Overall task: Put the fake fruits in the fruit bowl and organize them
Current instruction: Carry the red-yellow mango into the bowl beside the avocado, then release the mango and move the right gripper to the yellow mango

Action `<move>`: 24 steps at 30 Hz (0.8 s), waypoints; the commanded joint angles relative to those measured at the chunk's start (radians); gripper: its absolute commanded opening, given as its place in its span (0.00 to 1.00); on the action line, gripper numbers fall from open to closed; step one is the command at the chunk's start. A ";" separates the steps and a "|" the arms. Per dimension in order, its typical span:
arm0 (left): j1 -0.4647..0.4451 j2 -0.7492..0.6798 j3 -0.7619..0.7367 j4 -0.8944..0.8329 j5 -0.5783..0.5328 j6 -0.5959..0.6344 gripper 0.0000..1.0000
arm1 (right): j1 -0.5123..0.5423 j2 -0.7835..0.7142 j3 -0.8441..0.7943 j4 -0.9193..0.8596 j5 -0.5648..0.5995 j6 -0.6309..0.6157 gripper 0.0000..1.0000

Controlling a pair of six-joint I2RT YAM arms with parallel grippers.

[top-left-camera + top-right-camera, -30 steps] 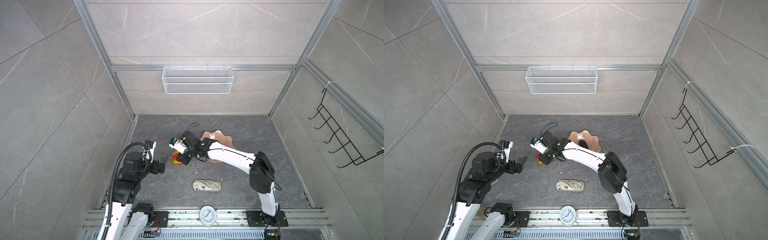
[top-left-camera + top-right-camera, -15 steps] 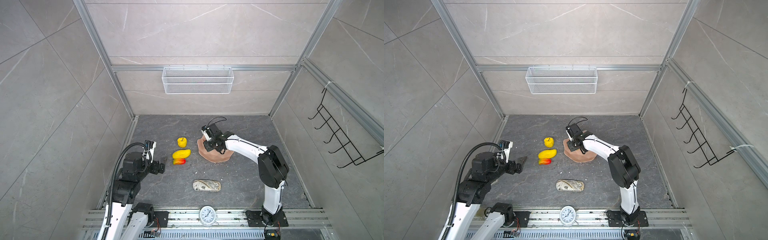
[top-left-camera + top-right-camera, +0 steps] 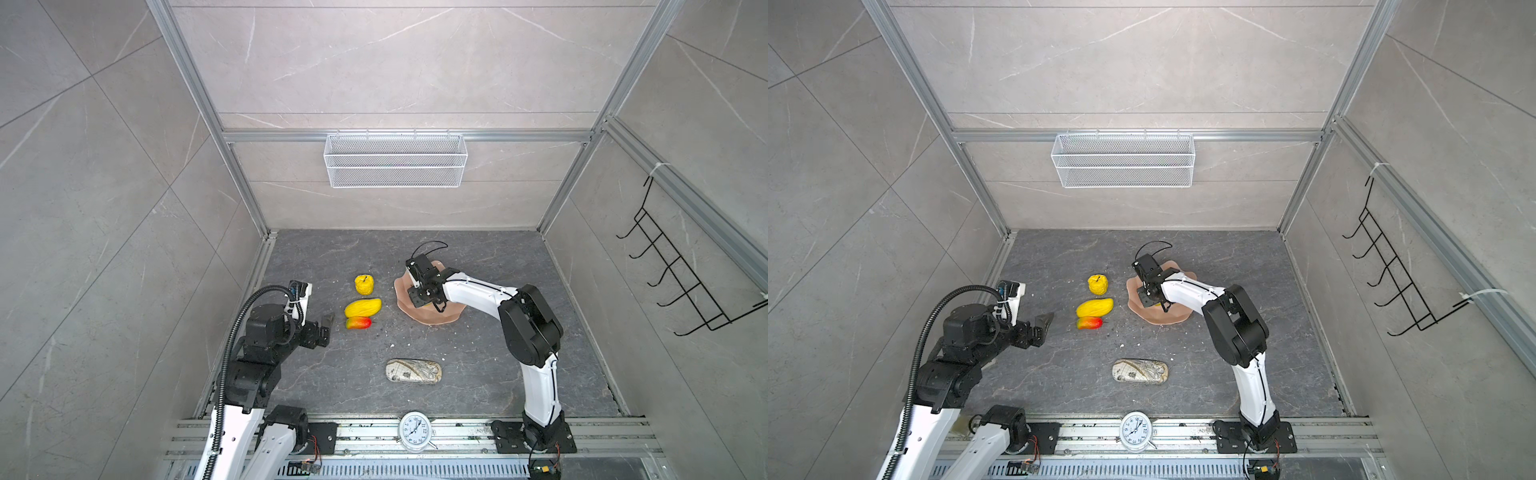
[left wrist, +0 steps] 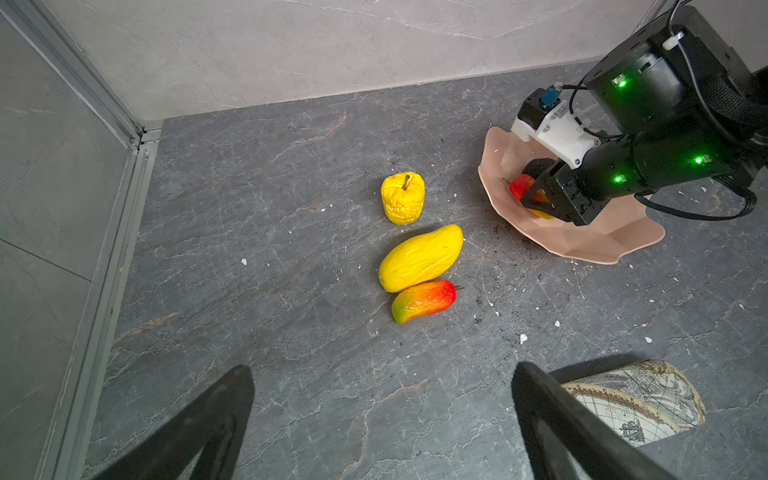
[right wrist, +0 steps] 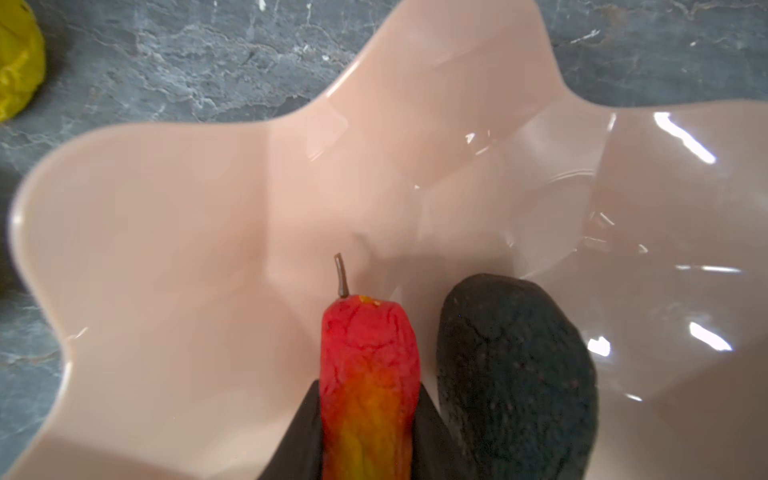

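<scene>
The right tool (image 5: 368,388) is pinching a red-yellow mango-like fruit (image 5: 365,340) between its dark fingers (image 5: 305,419). The fruit's stem end points away from the wrist, low inside the fruit bowl (image 5: 208,249). Just beside the held fruit, on the bowl's floor, lies the black oval fruit (image 5: 515,374); whether the two touch I cannot tell. In the left wrist view the same tool (image 4: 536,195) reaches in over the peach-pink bowl's wavy rim (image 4: 582,245).

The bowl (image 3: 432,318) sits on the dark counter (image 3: 478,365), toward the right of middle in both top views. To its left, three fruits lie in a row on the counter: the round bumpy yellow fruit (image 3: 364,285) farthest back, then the long yellow fruit (image 3: 363,307), then the second mango-like fruit (image 3: 358,323), which touches the long one.

The left tool (image 4: 382,370) hovers spread wide and empty, near that row on its left (image 3: 326,326). A map-patterned case (image 3: 413,371) lies nearer the front, apart from the fruits.
</scene>
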 commanded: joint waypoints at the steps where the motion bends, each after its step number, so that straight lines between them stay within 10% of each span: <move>1: 0.005 0.004 0.009 0.029 0.009 0.025 1.00 | -0.005 0.028 0.010 0.005 0.022 0.010 0.32; 6: 0.005 0.008 0.010 0.029 0.010 0.024 1.00 | -0.003 0.007 0.022 -0.009 0.011 -0.001 0.45; 11: 0.005 0.010 0.011 0.029 0.012 0.024 1.00 | -0.004 -0.044 0.022 -0.020 -0.001 -0.044 0.80; 24: 0.007 0.017 0.013 0.029 0.013 0.024 1.00 | 0.055 -0.230 0.020 -0.025 -0.210 -0.217 0.90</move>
